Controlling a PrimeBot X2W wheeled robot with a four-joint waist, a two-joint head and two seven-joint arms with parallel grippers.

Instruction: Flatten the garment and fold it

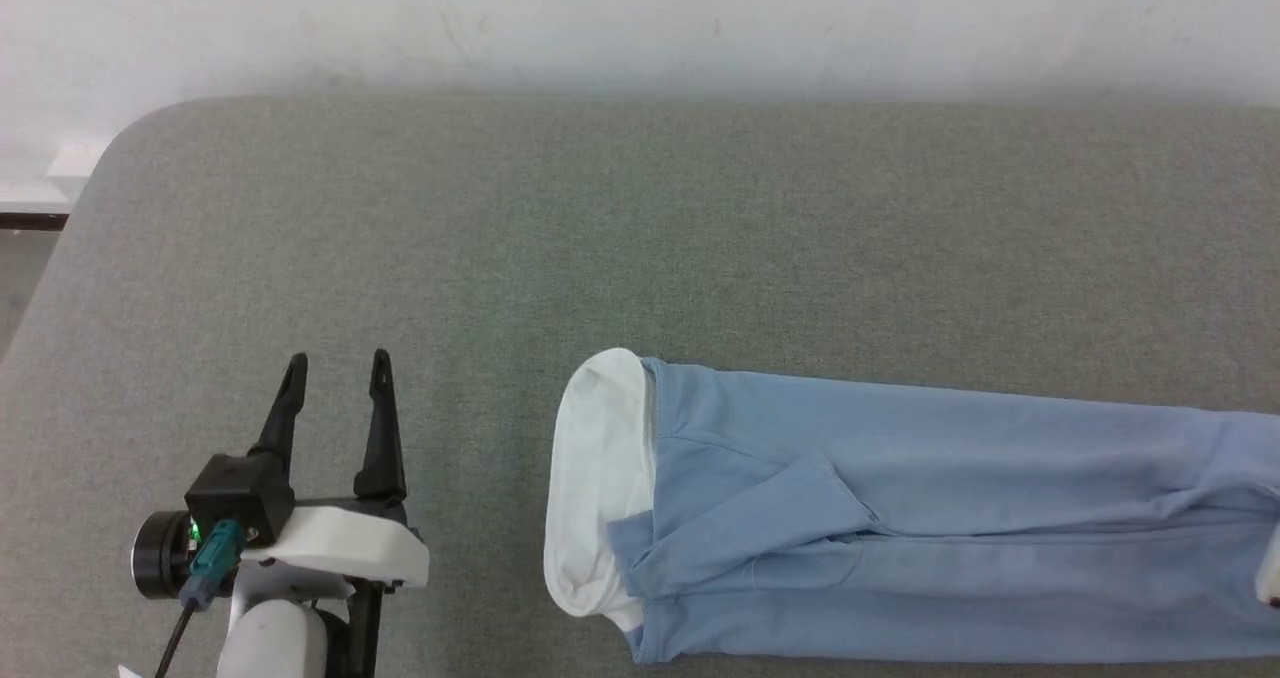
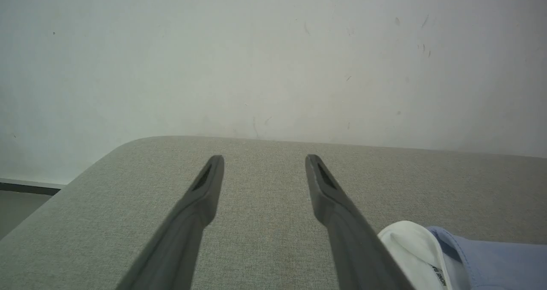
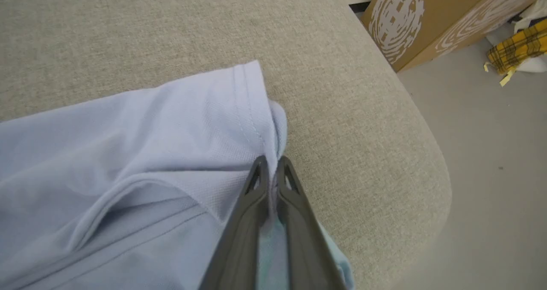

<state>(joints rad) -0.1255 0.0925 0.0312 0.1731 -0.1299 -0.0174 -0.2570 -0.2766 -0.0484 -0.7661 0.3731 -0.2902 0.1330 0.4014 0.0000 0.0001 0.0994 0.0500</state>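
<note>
Although the garment is cut off by the right edge of the head view, it can be seen lying on the near right part of a grey padded surface. It is folded into a long narrow band, with its white collar at the left end. Its far hem end and any buttons are hidden. A small pale shape at that right edge cannot be identified.

The fabric is a soft, light blue knit with stitched hems and shallow creases. The surface is covered in coarse woven cloth, and its corners are rounded. A plain, scuffed white wall stands behind it.

The left gripper is held over bare cloth to the left of the collar, well apart from it, with its two tapered dark fingers spread and nothing between them. A printed label inside the collar is partly hidden and cannot be read.

The right gripper is clamped on a hemmed edge of the garment near the surface's rounded right end, with blue fabric pinched between its fingers. Beyond it, a patterned cardboard box and a yellow checked cloth are cut off on the floor.
</note>
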